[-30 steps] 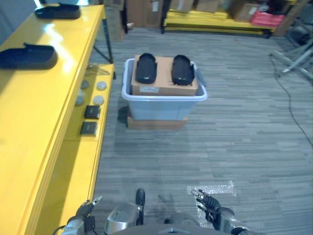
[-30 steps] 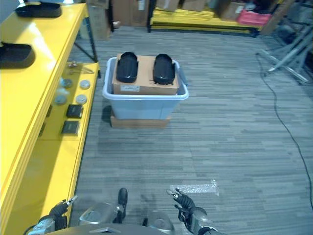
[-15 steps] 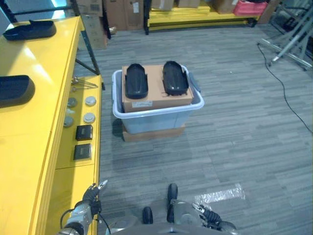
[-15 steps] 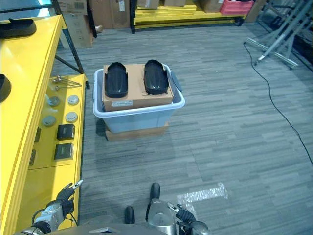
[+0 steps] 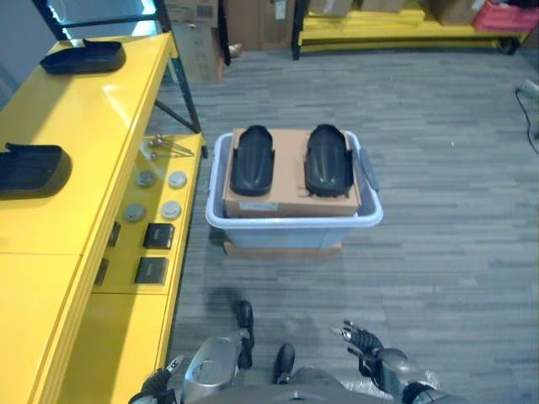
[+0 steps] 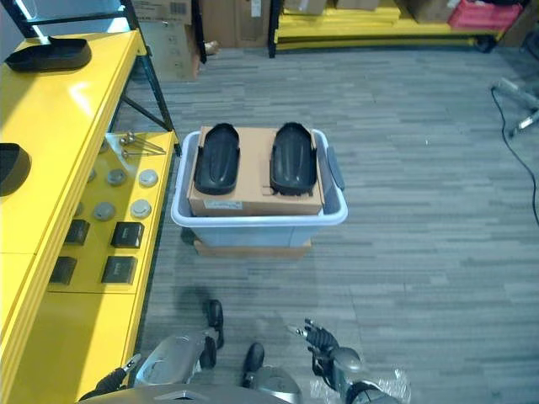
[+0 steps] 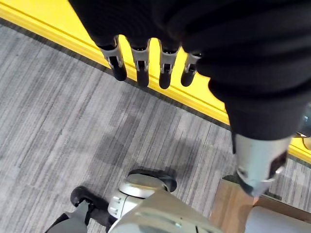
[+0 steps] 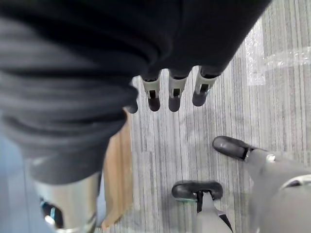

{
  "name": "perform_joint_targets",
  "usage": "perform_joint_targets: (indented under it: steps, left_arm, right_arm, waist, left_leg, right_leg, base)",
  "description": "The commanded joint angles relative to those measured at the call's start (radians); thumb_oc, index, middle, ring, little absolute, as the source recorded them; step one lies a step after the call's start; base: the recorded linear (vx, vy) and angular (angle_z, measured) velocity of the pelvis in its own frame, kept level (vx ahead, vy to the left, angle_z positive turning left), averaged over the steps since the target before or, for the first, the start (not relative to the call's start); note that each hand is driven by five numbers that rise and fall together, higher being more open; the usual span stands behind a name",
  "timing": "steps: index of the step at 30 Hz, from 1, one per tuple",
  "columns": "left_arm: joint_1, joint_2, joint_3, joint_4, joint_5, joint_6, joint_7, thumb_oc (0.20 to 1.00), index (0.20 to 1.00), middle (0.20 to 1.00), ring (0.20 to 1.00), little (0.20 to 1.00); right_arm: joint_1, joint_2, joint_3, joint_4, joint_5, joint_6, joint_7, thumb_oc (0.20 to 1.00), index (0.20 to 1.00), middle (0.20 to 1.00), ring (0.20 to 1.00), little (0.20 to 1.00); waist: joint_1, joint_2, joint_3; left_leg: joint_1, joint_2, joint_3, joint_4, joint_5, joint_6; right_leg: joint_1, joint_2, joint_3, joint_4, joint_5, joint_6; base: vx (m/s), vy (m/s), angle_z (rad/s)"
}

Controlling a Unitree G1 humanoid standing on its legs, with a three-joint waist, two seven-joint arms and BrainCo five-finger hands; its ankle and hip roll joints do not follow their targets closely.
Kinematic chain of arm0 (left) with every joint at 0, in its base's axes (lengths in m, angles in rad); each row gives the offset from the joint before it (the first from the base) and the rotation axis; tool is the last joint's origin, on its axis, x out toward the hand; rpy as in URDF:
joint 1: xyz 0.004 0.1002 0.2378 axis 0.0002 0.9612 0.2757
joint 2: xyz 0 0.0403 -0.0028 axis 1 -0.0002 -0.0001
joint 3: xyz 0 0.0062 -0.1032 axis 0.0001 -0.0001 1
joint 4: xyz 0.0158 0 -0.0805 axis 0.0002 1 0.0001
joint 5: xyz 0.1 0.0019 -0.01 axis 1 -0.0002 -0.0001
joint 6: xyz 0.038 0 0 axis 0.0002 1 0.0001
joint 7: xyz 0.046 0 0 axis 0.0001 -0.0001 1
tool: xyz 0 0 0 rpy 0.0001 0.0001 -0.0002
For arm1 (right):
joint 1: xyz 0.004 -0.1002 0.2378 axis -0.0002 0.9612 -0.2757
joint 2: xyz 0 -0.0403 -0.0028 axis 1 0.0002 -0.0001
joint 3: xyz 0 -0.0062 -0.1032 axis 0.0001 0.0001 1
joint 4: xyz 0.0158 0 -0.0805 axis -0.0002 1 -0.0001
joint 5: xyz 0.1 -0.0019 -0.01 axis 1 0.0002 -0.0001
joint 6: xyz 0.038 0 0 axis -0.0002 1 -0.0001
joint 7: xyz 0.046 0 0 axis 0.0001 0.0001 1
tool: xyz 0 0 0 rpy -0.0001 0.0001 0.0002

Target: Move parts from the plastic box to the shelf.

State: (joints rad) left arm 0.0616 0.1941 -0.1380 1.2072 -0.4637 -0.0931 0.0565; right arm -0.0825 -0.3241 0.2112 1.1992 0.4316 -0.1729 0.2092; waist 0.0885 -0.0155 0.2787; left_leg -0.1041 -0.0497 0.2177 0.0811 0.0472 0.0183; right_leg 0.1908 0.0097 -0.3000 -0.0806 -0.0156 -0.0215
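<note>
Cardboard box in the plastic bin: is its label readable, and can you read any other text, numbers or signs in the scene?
No text can be read.
White label on the front of the cardboard box in the plastic box: too small and blurred to read.
Cartons by the far wall: print too small to read.
Black parts and yellow shelf: no markings seen.

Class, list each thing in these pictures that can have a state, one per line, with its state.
Plastic box: on the floor, holding a cardboard box.
Cardboard box: closed, two black parts on top.
Black parts: lying side by side, untouched.
Yellow shelf: already bearing two black parts.
Left robot hand: open, empty.
Right robot hand: open, empty.
</note>
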Motion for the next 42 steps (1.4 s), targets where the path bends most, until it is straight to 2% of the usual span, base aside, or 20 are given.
perform_joint_targets:
  steps: [1, 3, 6, 7, 9, 10, 11, 12, 14, 18, 20, 22, 25, 27, 29, 32, 34, 37, 40, 42]
  left_arm:
    - [-0.062, 0.066, -0.024, -0.002, -0.003, -0.066, 0.013, 1.000, 1.000, 1.000, 1.000, 1.000]
    - [-0.095, 0.094, -0.015, -0.022, -0.091, -0.083, 0.009, 1.000, 1.000, 1.000, 1.000, 1.000]
    - [-0.114, 0.117, -0.004, -0.054, -0.108, -0.077, -0.010, 1.000, 1.000, 1.000, 1.000, 1.000]
    - [-0.118, 0.125, -0.004, -0.068, -0.099, -0.071, -0.018, 1.000, 1.000, 1.000, 1.000, 1.000]
    - [-0.123, 0.128, -0.019, -0.070, -0.099, -0.058, -0.018, 1.000, 1.000, 1.000, 1.000, 1.000]
    - [-0.118, 0.125, -0.025, -0.058, -0.105, -0.042, -0.016, 1.000, 1.000, 1.000, 1.000, 1.000]
    - [-0.118, 0.125, -0.025, -0.058, -0.105, -0.042, -0.016, 1.000, 1.000, 1.000, 1.000, 1.000]
    - [-0.116, 0.121, -0.022, -0.051, -0.104, -0.037, -0.007, 1.000, 1.000, 1.000, 1.000, 1.000]
    - [-0.111, 0.106, -0.016, -0.033, -0.103, -0.044, -0.008, 1.000, 1.000, 1.000, 1.000, 1.000]
    - [-0.089, 0.056, -0.019, -0.040, -0.084, -0.041, 0.001, 1.000, 1.000, 1.000, 1.000, 1.000]
    - [-0.075, 0.027, -0.037, -0.052, -0.026, -0.034, 0.007, 1.000, 1.000, 1.000, 1.000, 1.000]
    - [-0.073, 0.018, -0.054, -0.055, -0.006, -0.025, 0.003, 1.000, 1.000, 1.000, 1.000, 1.000]
    - [-0.061, 0.023, -0.074, -0.059, 0.025, -0.021, -0.007, 1.000, 1.000, 1.000, 1.000, 1.000]
    - [-0.044, 0.027, -0.080, -0.054, 0.083, -0.021, -0.015, 1.000, 1.000, 1.000, 1.000, 1.000]
    - [-0.013, 0.050, -0.102, -0.044, 0.152, -0.052, -0.005, 1.000, 1.000, 1.000, 1.000, 1.000]
    - [-0.013, 0.096, -0.086, -0.048, 0.033, -0.066, -0.004, 1.000, 1.000, 1.000, 1.000, 1.000]
    - [-0.026, 0.130, -0.037, -0.097, -0.055, -0.048, -0.029, 1.000, 1.000, 1.000, 1.000, 1.000]
    - [-0.051, 0.136, -0.032, -0.143, -0.042, -0.048, -0.055, 1.000, 1.000, 1.000, 1.000, 1.000]
    - [-0.080, 0.131, -0.061, -0.178, -0.040, -0.046, -0.054, 1.000, 1.000, 1.000, 1.000, 1.000]
    - [-0.110, 0.121, -0.096, -0.195, -0.029, -0.041, -0.060, 1.000, 1.000, 1.000, 1.000, 1.000]
  right_arm:
    - [0.011, -0.006, -0.021, -0.040, 0.059, -0.054, 0.020, 1.000, 1.000, 1.000, 1.000, 1.000]
    - [0.025, -0.004, -0.017, -0.045, 0.050, -0.071, 0.026, 1.000, 1.000, 1.000, 1.000, 1.000]
    - [0.028, 0.003, -0.018, -0.037, 0.042, -0.081, 0.024, 1.000, 1.000, 1.000, 1.000, 1.000]
    - [0.028, 0.005, -0.025, -0.031, 0.038, -0.087, 0.024, 1.000, 1.000, 1.000, 1.000, 1.000]
    - [0.030, 0.004, -0.030, -0.028, 0.044, -0.092, 0.022, 1.000, 1.000, 1.000, 1.000, 1.000]
    - [0.035, 0.008, -0.033, -0.030, 0.090, -0.037, 0.051, 1.000, 1.000, 1.000, 1.000, 1.000]
    - [0.035, 0.008, -0.032, -0.031, 0.090, -0.037, 0.051, 1.000, 1.000, 1.000, 1.000, 1.000]
    - [0.037, 0.012, -0.032, -0.034, 0.127, -0.001, 0.061, 1.000, 1.000, 1.000, 1.000, 1.000]
    - [0.040, 0.015, -0.032, -0.031, 0.156, -0.008, 0.066, 1.000, 1.000, 1.000, 1.000, 1.000]
    - [0.031, 0.001, -0.041, -0.065, 0.131, -0.064, 0.014, 1.000, 1.000, 1.000, 1.000, 1.000]
    - [0.028, -0.013, -0.059, -0.133, 0.147, -0.090, -0.034, 1.000, 1.000, 1.000, 1.000, 1.000]
    - [0.030, -0.018, -0.070, -0.195, 0.143, -0.111, -0.075, 1.000, 1.000, 1.000, 1.000, 1.000]
    - [0.010, -0.042, -0.058, -0.294, 0.124, -0.149, -0.150, 1.000, 1.000, 1.000, 1.000, 1.000]
    - [0.000, -0.057, -0.063, -0.325, 0.119, -0.161, -0.189, 1.000, 1.000, 1.000, 1.000, 1.000]
    - [-0.030, -0.116, -0.089, -0.366, 0.140, -0.161, -0.209, 1.000, 1.000, 1.000, 1.000, 1.000]
    - [-0.045, -0.170, -0.109, -0.443, 0.079, -0.152, -0.293, 1.000, 1.000, 1.000, 1.000, 1.000]
    - [-0.046, -0.220, -0.143, -0.565, 0.060, -0.140, -0.374, 1.000, 1.000, 1.000, 1.000, 1.000]
    - [-0.064, -0.254, -0.170, -0.658, 0.043, -0.107, -0.423, 1.000, 1.000, 1.000, 1.000, 1.000]
    - [-0.110, -0.285, -0.178, -0.692, 0.032, -0.088, -0.470, 1.000, 1.000, 1.000, 1.000, 1.000]
    - [-0.197, -0.324, -0.168, -0.682, 0.021, -0.049, -0.516, 1.000, 1.000, 1.000, 1.000, 1.000]
  waist:
    - [0.007, 0.006, -0.021]
    - [-0.007, 0.016, -0.021]
    - [0.000, 0.026, -0.023]
    - [0.001, 0.030, -0.026]
    - [-0.010, 0.030, -0.036]
    - [-0.029, 0.026, -0.041]
    - [-0.029, 0.026, -0.041]
    - [-0.035, 0.023, -0.044]
    - [-0.037, 0.011, -0.047]
    - [-0.035, 0.007, -0.037]
    - [-0.039, 0.007, -0.027]
    - [-0.046, 0.008, -0.021]
    - [-0.031, 0.008, -0.004]
    - [-0.028, 0.007, 0.000]
    - [-0.024, 0.000, 0.002]
    - [-0.032, -0.003, -0.002]
    - [-0.046, -0.002, -0.003]
    - [-0.053, -0.003, 0.018]
    - [-0.050, -0.004, 0.044]
    - [-0.041, -0.002, 0.071]
  left_leg:
    - [0.054, 0.005, -0.058, -0.006, -0.084, 0.028]
    - [0.074, 0.021, -0.073, -0.028, -0.086, 0.035]
    - [0.098, 0.041, -0.069, -0.051, -0.083, 0.030]
    - [0.114, 0.053, -0.075, -0.067, -0.085, 0.029]
    - [0.131, 0.064, -0.104, -0.072, -0.095, 0.026]
    - [0.132, 0.077, -0.131, -0.051, -0.111, 0.020]
    - [0.132, 0.078, -0.131, -0.050, -0.112, 0.020]
    - [0.131, 0.089, -0.142, -0.043, -0.111, 0.013]
    - [0.117, 0.102, -0.151, -0.019, -0.116, -0.003]
    - [0.098, 0.148, -0.159, -0.013, -0.077, -0.042]
    - [0.081, 0.169, -0.133, -0.017, -0.056, -0.059]
    - [0.069, 0.165, -0.104, -0.012, -0.055, -0.062]
    - [0.060, 0.114, -0.140, -0.037, -0.062, -0.051]
    - [0.075, 0.106, -0.146, -0.055, -0.061, -0.044]
    - [0.090, 0.101, -0.151, -0.057, -0.069, -0.035]
    - [0.111, 0.095, -0.141, -0.073, -0.078, -0.027]
    - [0.117, 0.089, -0.129, -0.086, -0.083, -0.024]
    - [0.098, 0.085, -0.120, -0.081, -0.084, -0.021]
    - [0.071, 0.080, -0.121, -0.065, -0.087, -0.019]
    - [0.042, 0.076, -0.126, -0.045, -0.089, -0.016]
  right_leg:
    - [-0.132, -0.057, 0.024, 0.241, -0.088, 0.081]
    - [-0.156, -0.075, 0.031, 0.274, -0.106, 0.077]
    - [-0.154, -0.142, 0.009, 0.254, -0.071, 0.109]
    - [-0.154, -0.177, 0.016, 0.232, -0.040, 0.130]
    - [-0.151, -0.210, 0.069, 0.166, 0.005, 0.156]
    - [-0.159, -0.217, 0.136, 0.144, 0.014, 0.165]
    - [-0.159, -0.217, 0.136, 0.145, 0.014, 0.165]
    - [-0.154, -0.207, 0.161, 0.143, 0.004, 0.158]
    - [-0.134, -0.189, 0.165, 0.120, -0.011, 0.142]
    - [-0.104, -0.157, 0.139, 0.072, -0.010, 0.118]
    - [-0.093, -0.147, 0.106, 0.056, -0.011, 0.107]
    - [-0.095, -0.148, 0.082, 0.055, -0.012, 0.106]
    - [-0.119, -0.148, 0.084, 0.066, -0.007, 0.115]
    - [-0.127, -0.151, 0.086, 0.076, -0.006, 0.118]
    - [-0.130, -0.156, 0.094, 0.074, 0.005, 0.123]
    - [-0.130, -0.160, 0.101, 0.062, 0.015, 0.132]
    - [-0.139, -0.162, 0.115, 0.051, 0.023, 0.140]
    - [-0.165, -0.146, 0.114, 0.062, 0.016, 0.132]
    - [-0.187, -0.139, 0.115, 0.072, 0.014, 0.126]
    - [-0.206, -0.138, 0.114, 0.083, 0.012, 0.120]
  base:
    - [0.15, -0.004, 0.14]
    - [0.05, -0.091, 0.17]
    - [0.03, -0.151, 0.22]
    - [0.07, -0.233, -0.03]
    - [0.14, -0.427, 0.09]
    - [0.13, -0.433, 0.26]
    - [0.12, -0.466, 0.32]
    - [0.07, -0.329, 0.29]
    - [0.09, -0.385, 0.32]
    - [0.05, -0.313, 0.25]
    - [0.00, -0.187, 0.24]
    - [-0.03, -0.091, 0.39]
    - [-0.03, 0.008, 0.47]
    - [0.09, 0.037, -0.22]
    - [0.13, 0.053, -0.21]
    - [0.12, 0.074, -0.04]
    - [0.12, 0.112, -0.08]
    - [-0.01, 0.057, -0.08]
    - [-0.04, 0.033, -0.06]
    - [-0.04, 0.032, -0.04]
